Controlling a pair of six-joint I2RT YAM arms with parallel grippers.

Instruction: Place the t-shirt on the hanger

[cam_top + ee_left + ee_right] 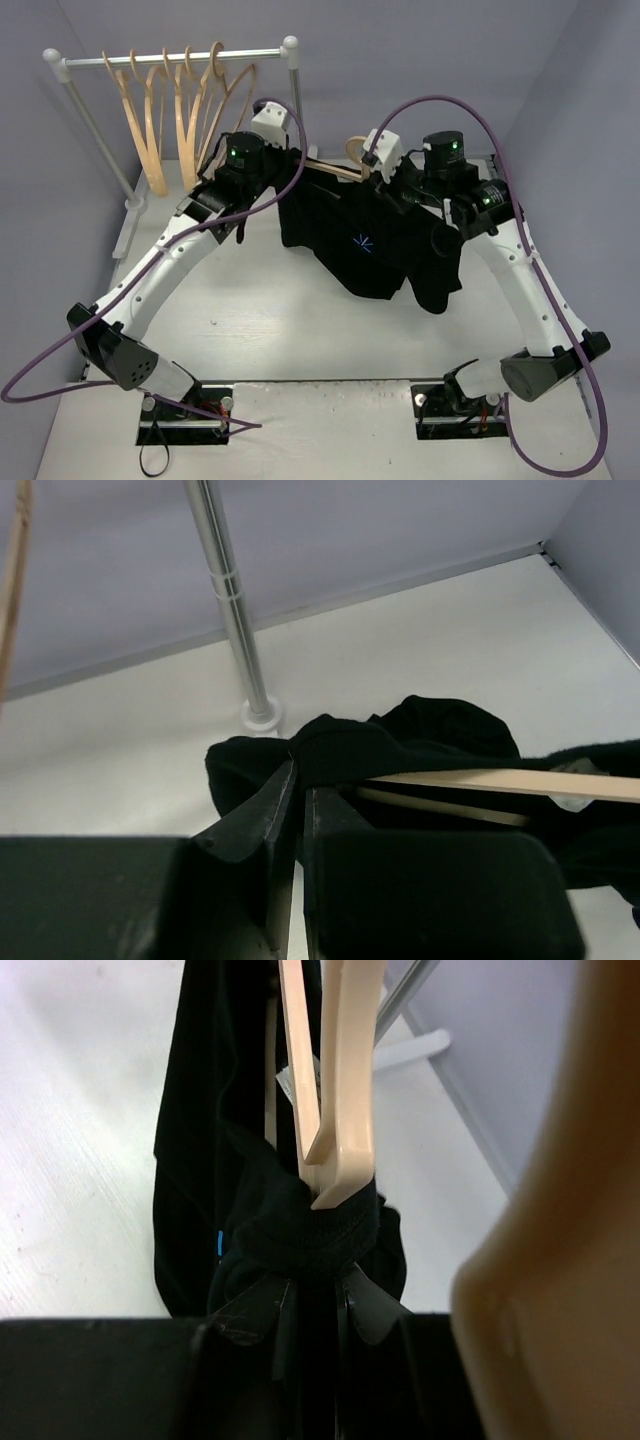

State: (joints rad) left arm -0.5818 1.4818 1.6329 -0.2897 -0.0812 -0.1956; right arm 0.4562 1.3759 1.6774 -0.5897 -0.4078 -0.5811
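The black t-shirt [370, 245] with a tiny blue mark hangs bunched between my two grippers, above the table. The pale wooden hanger [335, 168] lies across its top edge, with the hook by the right wrist. My left gripper [290, 168] is shut on a fold of the shirt [330, 750] beside the hanger's bar [500, 780]. My right gripper [397, 188] is shut on a rolled ribbed edge of the shirt [310, 1235], just below the hanger's end [340, 1110]. The hanger's hook is a blurred tan shape [560, 1260] close to the right camera.
A metal rack [180, 58] with several identical wooden hangers [165, 110] stands at the back left. Its right post [235, 620] and round foot [260, 716] are just behind the shirt. Grey walls close the back and the sides.
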